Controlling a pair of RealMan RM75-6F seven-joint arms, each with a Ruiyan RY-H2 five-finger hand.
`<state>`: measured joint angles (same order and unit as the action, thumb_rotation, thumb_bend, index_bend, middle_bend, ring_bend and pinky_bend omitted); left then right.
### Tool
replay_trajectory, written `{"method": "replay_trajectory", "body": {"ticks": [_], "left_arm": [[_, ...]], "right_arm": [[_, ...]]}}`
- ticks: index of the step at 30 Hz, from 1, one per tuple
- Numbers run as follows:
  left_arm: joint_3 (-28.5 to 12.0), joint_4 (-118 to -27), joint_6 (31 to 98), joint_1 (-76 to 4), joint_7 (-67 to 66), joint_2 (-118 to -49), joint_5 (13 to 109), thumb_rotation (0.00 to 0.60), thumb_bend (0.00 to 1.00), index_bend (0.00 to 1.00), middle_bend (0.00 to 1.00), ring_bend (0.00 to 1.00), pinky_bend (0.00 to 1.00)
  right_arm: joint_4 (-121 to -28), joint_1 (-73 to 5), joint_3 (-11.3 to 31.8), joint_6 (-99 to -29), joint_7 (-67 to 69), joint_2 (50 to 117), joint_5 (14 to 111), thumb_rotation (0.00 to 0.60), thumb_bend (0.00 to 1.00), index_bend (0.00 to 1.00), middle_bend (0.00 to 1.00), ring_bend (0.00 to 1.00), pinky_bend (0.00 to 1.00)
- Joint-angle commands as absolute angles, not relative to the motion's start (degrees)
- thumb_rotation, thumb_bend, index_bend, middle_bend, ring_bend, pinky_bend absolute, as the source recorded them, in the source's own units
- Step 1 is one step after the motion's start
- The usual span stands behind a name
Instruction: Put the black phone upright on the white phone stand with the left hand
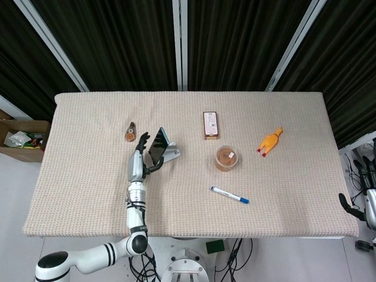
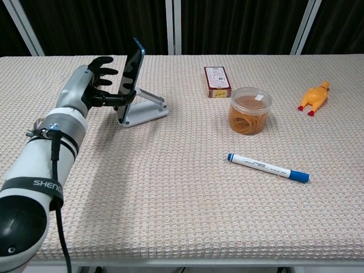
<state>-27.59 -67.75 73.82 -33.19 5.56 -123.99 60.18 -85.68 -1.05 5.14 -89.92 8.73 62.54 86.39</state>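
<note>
The black phone stands on edge in the lip of the white phone stand, its top leaning right against the stand's back. From above, the phone and stand sit left of the table's middle. My left hand is just left of the phone with its fingers spread off the phone's face; only the thumb reaches the phone's lower part. It shows again from above as the left hand. My right hand hangs off the table's right edge, fingers apart, holding nothing.
A red box, a clear jar of rubber bands and a yellow rubber chicken lie to the right. A blue-capped marker lies nearer the front. A small brown object sits behind the hand.
</note>
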Motion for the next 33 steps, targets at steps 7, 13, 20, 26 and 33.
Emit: {"method": "replay_trajectory", "body": {"ticks": [7, 13, 20, 26, 33], "left_arm": [[-24.7, -67.9, 75.6, -32.7, 8.1, -122.4, 65.7, 0.600, 0.25, 0.01, 0.03, 0.06, 0.17], [-21.2, -72.5, 78.9, -29.8, 7.5, -117.2, 70.3, 0.600, 0.22, 0.01, 0.02, 0.03, 0.16], [-15.1, -84.6, 78.1, -24.2, 7.8, -96.6, 77.6, 0.587, 0.19, 0.02, 0.01, 0.01, 0.16], [-7.4, -91.0, 77.4, -18.1, -1.9, -76.5, 80.4, 0.328, 0.18, 0.04, 0.01, 0.00, 0.20], [0.1, -84.0, 88.1, -8.8, -10.1, -74.0, 85.3, 0.124, 0.14, 0.05, 0.01, 0.00, 0.15]], "right_arm": [[-85.6, -1.0, 5.3, -89.9, 8.9, 62.6, 86.2, 0.600, 0.34, 0.00, 0.00, 0.00, 0.00], [-85.7, -1.0, 5.4, -90.0, 8.8, 62.4, 86.3, 0.600, 0.34, 0.00, 0.00, 0.00, 0.00], [-85.4, -1.1, 5.3, -90.0, 8.7, 62.4, 86.5, 0.600, 0.34, 0.00, 0.00, 0.00, 0.00], [-81.9, -0.9, 5.0, -91.7, 6.3, 64.3, 87.9, 0.600, 0.33, 0.00, 0.00, 0.00, 0.00], [-79.4, -0.2, 2.5, -89.5, 2.1, 66.8, 88.0, 0.600, 0.30, 0.00, 0.00, 0.00, 0.00]]}}
